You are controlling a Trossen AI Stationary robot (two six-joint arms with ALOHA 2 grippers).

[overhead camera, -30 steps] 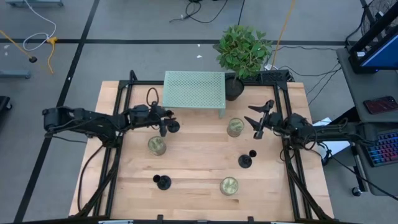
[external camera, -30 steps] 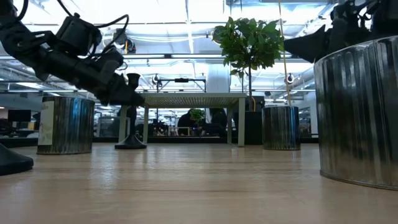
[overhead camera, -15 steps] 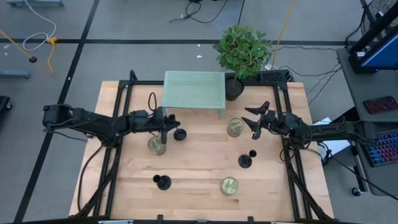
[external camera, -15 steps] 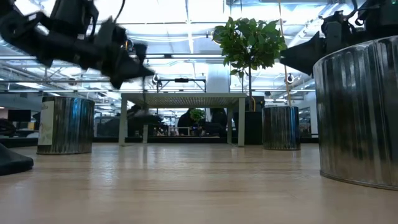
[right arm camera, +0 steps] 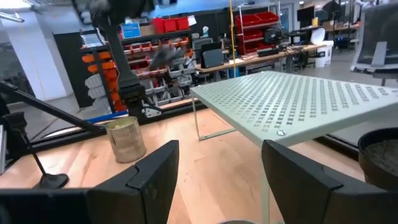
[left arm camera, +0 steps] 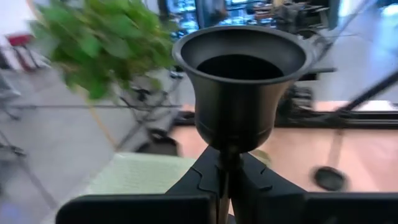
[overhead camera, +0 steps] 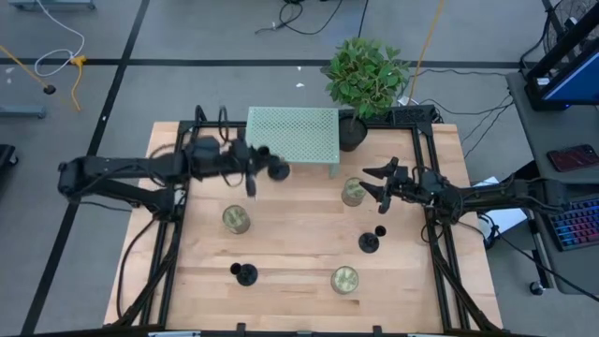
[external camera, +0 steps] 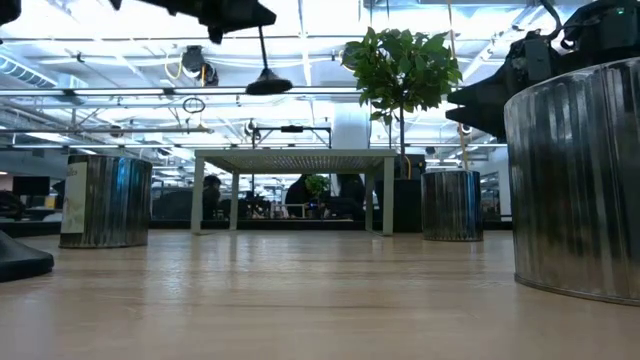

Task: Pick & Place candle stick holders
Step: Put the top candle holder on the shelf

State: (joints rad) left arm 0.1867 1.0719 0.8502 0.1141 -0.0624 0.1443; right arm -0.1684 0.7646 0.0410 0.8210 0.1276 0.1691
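My left gripper [overhead camera: 250,176] is shut on one black candle stick holder [overhead camera: 277,169] and holds it high above the table, just in front of the green perforated shelf [overhead camera: 292,136]. Its cup [left arm camera: 242,81] fills the left wrist view, and its disc base [external camera: 268,85] hangs lowest. Two more holders stand on their disc bases on the wood, one near the front left [overhead camera: 244,273] and one right of centre [overhead camera: 369,242]. My right gripper [overhead camera: 379,184] hovers open beside a tin [overhead camera: 354,191], with nothing between its fingers [right arm camera: 155,177]. My left gripper pinches the holder's thin stem [left arm camera: 225,160] between its two fingers, just under the cup. The fingers lie across the stem. The holder is lifted clear of the table, roughly upright, with its cup up and its stem [external camera: 264,55] and disc base hanging below the fingers.
Three ribbed tins stand on the table: left of centre [overhead camera: 236,218], right of centre, and front [overhead camera: 344,279]. The green shelf stands on legs at the far edge, with a potted plant [overhead camera: 365,75] beside it. Black frame rails [overhead camera: 178,234] run along both sides.
My left gripper has risen from table height toward the far edge and the green shelf, carrying the holder, which stood on the wood and now hangs clear of it. My right gripper has drifted a little toward the table's left, nearer the tin.
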